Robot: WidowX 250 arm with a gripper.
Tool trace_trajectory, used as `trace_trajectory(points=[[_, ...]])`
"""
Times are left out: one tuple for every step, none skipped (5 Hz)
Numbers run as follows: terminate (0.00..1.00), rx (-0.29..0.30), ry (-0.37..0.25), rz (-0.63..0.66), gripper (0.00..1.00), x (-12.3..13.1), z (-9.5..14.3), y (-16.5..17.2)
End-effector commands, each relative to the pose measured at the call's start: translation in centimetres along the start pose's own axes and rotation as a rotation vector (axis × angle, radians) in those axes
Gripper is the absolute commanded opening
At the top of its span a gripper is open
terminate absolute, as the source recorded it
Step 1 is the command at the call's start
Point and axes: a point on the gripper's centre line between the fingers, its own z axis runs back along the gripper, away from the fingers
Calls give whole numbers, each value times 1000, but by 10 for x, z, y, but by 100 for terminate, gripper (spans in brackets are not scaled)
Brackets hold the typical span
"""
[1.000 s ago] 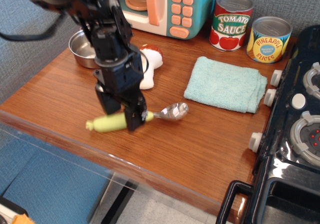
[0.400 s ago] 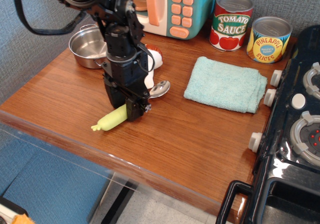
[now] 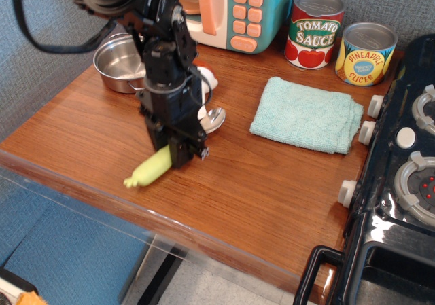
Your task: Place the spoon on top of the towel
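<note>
Nearest us on the wooden surface (image 3: 258, 203), the pincer (image 3: 171, 152) is clamped on the spoon (image 3: 156, 168) at the upper part of its thick yellow-green handle, the tail end slanting down to the left. That chunky plastic handle looks light, stiff and easy to hold (the shiny bowl, peeking out behind the arm, would likely be slippery). Farther back and well apart to the right lies the soft towel (image 3: 307, 115).
</note>
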Motion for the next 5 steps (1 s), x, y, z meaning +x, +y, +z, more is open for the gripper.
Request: trace_trajectory(points=[[0, -166, -102, 250, 0, 33, 49, -27], [0, -163, -136, 285, 0, 76, 48, -50], [0, -138, -186, 289, 0, 107, 42, -71], [0, -93, -214, 273, 0, 131, 32, -86], [0, -55, -233, 273, 0, 149, 31, -86]])
